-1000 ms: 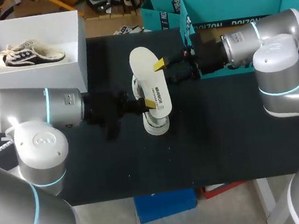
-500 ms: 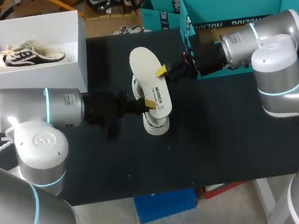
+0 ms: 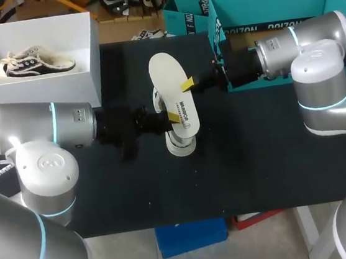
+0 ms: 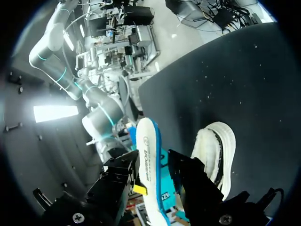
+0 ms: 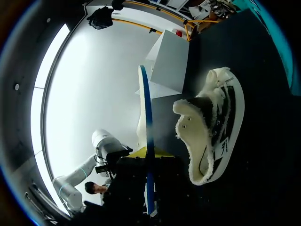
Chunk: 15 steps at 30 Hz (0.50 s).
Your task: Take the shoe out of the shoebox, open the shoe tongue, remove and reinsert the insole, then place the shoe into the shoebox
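Note:
The white insole (image 3: 172,95) with a blue underside hangs tilted above the black-and-white shoe (image 3: 179,142), which lies mid-table. My right gripper (image 3: 187,85) is shut on the insole's right edge; in the right wrist view the insole (image 5: 146,117) runs edge-on out of that gripper (image 5: 148,155), with the shoe (image 5: 211,127) beside it. My left gripper (image 3: 170,117) is at the insole's lower end. In the left wrist view the insole (image 4: 146,155) stands between the parted fingers of the left gripper (image 4: 155,188), and the shoe (image 4: 216,150) lies under it.
The white shoebox (image 3: 31,89) stands at the back left with a second shoe (image 3: 31,64) inside. Teal boxes (image 3: 271,6) stand at the back right, behind my right arm. The black tabletop (image 3: 257,157) lies bare in front of the shoe.
My right gripper has shut on the insole's right edge. My left gripper's fingers have parted from the insole's lower end. The insole and shoe have hardly moved.

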Motion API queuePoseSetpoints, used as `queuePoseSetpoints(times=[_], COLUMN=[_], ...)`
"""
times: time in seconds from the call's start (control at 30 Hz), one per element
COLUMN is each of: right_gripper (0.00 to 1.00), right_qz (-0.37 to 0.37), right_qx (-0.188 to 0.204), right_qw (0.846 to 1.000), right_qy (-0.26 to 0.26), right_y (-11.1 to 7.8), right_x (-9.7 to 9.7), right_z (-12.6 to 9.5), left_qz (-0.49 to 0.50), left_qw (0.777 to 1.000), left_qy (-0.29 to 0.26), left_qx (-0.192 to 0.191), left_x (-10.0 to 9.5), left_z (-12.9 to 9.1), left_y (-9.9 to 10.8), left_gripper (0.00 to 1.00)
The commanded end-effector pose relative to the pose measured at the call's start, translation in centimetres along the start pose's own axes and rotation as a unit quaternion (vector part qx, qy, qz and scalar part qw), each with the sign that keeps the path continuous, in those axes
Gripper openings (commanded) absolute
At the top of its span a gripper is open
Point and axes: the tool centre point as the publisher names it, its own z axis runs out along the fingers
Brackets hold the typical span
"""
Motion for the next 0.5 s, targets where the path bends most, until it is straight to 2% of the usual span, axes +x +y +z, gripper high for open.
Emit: queuePoseSetpoints(times=[0.03, 0.17, 0.33, 0.5], right_gripper=[0.0, 0.0, 0.0, 0.0], right_qz=[0.0, 0.0, 0.0, 0.0], right_qx=[-0.001, -0.001, -0.001, -0.001], right_qw=[1.0, 1.0, 1.0, 1.0], right_qy=[0.0, 0.0, 0.0, 0.0], right_y=[0.0, 0.0, 0.0, 0.0], right_x=[-0.1, -0.1, -0.1, -0.1], right_z=[0.2, 0.2, 0.2, 0.2], left_qz=[-0.004, 0.004, 0.036, 0.047], left_qw=[1.0, 0.995, 0.979, 0.964], left_qy=[0.029, 0.1, 0.2, 0.261], left_qx=[-0.004, -0.005, -0.013, 0.028], left_x=[-0.2, -0.1, -1.0, -2.0], left_z=[-0.8, -2.2, -4.3, -4.8], left_y=[-0.2, 0.4, 1.5, 1.9], left_gripper=[1.0, 1.0, 1.0, 1.0])
